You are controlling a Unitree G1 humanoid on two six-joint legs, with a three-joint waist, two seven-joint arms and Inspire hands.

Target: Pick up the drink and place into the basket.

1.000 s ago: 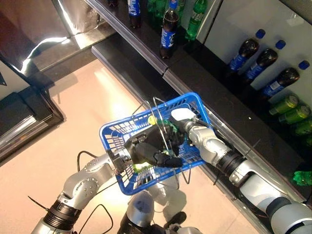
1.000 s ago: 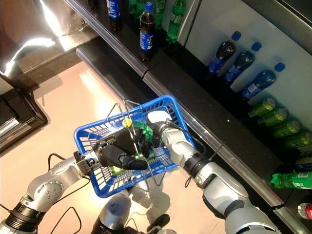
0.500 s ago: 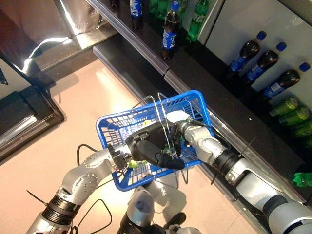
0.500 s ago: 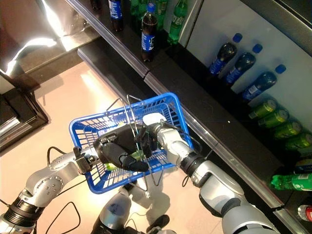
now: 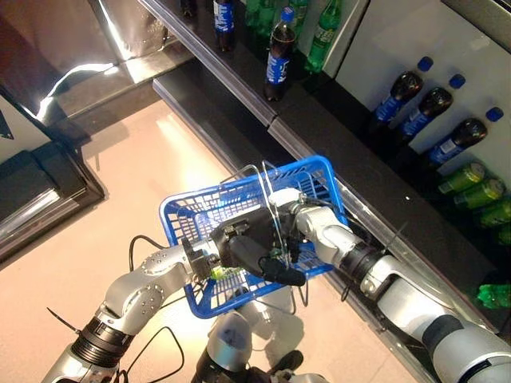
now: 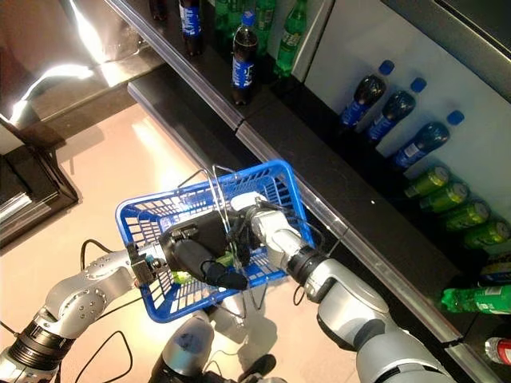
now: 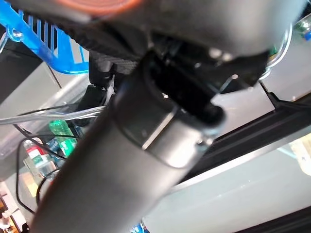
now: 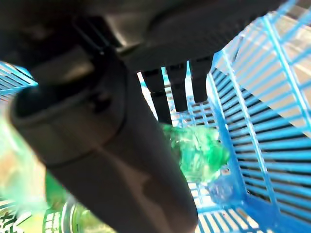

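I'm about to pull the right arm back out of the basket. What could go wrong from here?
The right hand sits deep inside the blue basket, with the wire handles arching right beside its wrist; a quick retreat could snag them and tip the basket.

The left hand carries the basket in mid-air over the floor, so any tug might spill the green bottle.

no legible text, bottle labels seemingly too small
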